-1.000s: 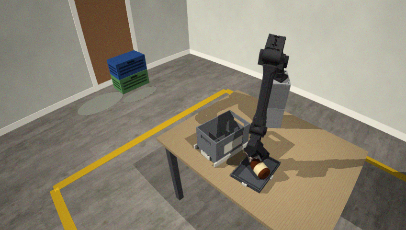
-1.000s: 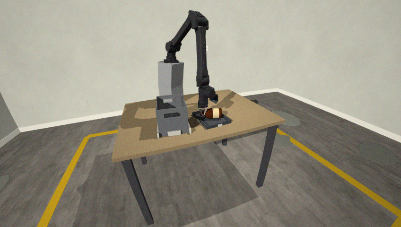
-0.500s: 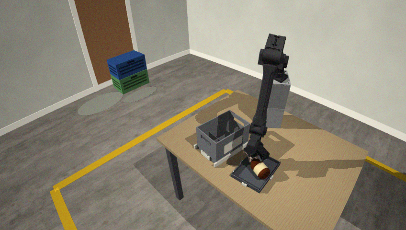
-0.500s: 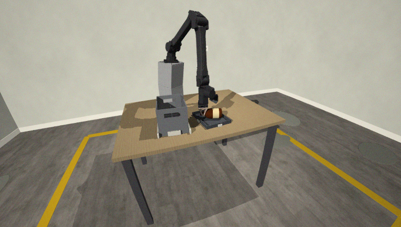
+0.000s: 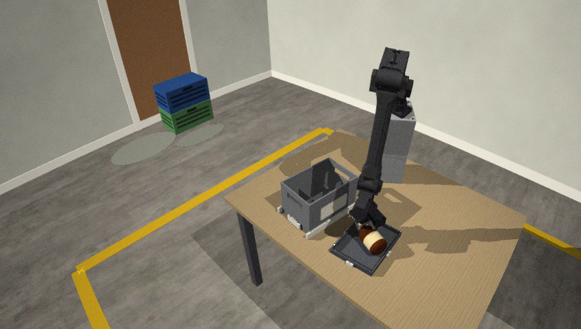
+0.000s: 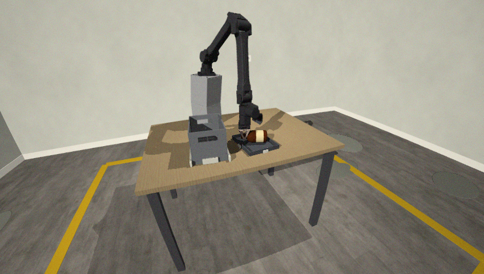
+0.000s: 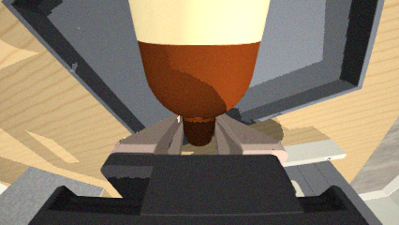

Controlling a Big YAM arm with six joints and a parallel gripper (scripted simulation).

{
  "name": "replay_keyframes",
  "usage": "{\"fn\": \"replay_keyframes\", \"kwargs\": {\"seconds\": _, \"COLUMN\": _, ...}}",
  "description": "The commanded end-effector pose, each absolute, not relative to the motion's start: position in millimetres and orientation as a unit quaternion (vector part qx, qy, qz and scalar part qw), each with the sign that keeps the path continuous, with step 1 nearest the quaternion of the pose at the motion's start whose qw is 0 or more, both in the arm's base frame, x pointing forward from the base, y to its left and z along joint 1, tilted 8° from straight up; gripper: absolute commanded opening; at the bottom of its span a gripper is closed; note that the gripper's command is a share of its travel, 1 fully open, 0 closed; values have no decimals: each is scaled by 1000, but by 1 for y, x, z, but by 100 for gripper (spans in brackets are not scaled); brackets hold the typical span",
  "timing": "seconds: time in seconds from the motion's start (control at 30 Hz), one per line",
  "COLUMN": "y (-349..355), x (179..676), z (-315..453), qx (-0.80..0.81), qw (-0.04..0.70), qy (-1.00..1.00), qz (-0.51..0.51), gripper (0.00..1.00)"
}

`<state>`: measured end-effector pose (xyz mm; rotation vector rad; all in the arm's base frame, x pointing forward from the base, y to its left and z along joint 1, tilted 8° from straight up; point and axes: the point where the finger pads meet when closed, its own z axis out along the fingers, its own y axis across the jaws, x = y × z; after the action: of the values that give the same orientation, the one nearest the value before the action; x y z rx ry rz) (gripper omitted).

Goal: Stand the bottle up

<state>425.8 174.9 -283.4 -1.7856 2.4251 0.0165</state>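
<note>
A brown bottle [image 5: 373,240] with a cream label lies on its side over the dark grey tray [image 5: 364,247], its base a little raised. It also shows in the exterior view [image 6: 257,136] and fills the wrist view [image 7: 199,61]. My gripper [image 7: 199,112] is shut on the bottle's neck at the tray's end nearest the crate; it also shows in the top view [image 5: 364,225] and the exterior view [image 6: 243,135]. The tray shows in the exterior view [image 6: 259,145] and behind the bottle in the wrist view [image 7: 300,70].
A grey open crate [image 5: 316,195] stands on the table just beside the tray, also seen in the exterior view [image 6: 207,138]. The arm's grey pedestal [image 5: 397,147] rises behind. Blue and green crates [image 5: 183,101] stand on the floor far off.
</note>
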Motion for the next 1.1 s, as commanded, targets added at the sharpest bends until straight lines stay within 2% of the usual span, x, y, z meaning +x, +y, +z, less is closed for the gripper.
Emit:
{"fn": "replay_keyframes", "kwargs": {"seconds": 0.0, "y": 180, "x": 436, "z": -264, "qx": -593, "qw": 78, "qy": 801, "qz": 3, "gripper": 0}}
{"fn": "replay_keyframes", "kwargs": {"seconds": 1.07, "y": 171, "x": 433, "z": -227, "qx": -592, "qw": 78, "qy": 803, "qz": 3, "gripper": 0}}
